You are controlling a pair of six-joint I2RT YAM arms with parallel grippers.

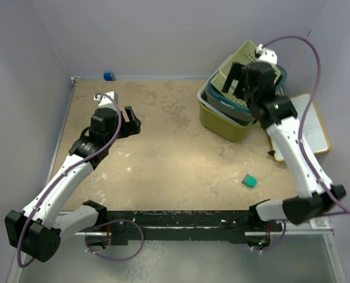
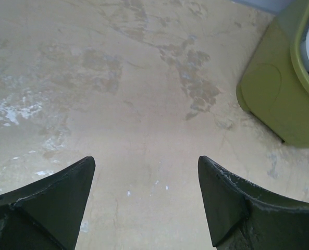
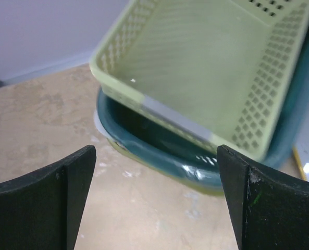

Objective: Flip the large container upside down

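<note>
**Both grippers spread wide, olive bin upright at the far right**

The left fingers (image 2: 50, 203) stand far apart with nothing between them but bare, stained tabletop (image 2: 144, 104). The left gripper (image 2: 146, 164) hangs over the left half of the table, well apart from the bins, and its arm reaches up from the near left corner.

The right fingers (image 3: 55, 198) are just as widely parted and grasp nothing. The right gripper (image 3: 155, 156) points at the near rim of the stacked bins, and the tabletop shows below that rim between the fingertips. In the top view it sits over the stack, its arm stretching from the near right corner.

The large container (image 1: 219, 121) stands upright, open side up, at the far right of the table. A teal bin (image 3: 190, 169) is nested inside it. A pale-green perforated basket (image 3: 196, 67) lies tilted on top of that, one end raised.

A white board (image 1: 316, 127) with a yellow edge lies just right of the stack. A small teal block (image 1: 249, 180) rests on the table nearer the arms. A small blue object (image 1: 108, 76) sits at the far edge.
</note>
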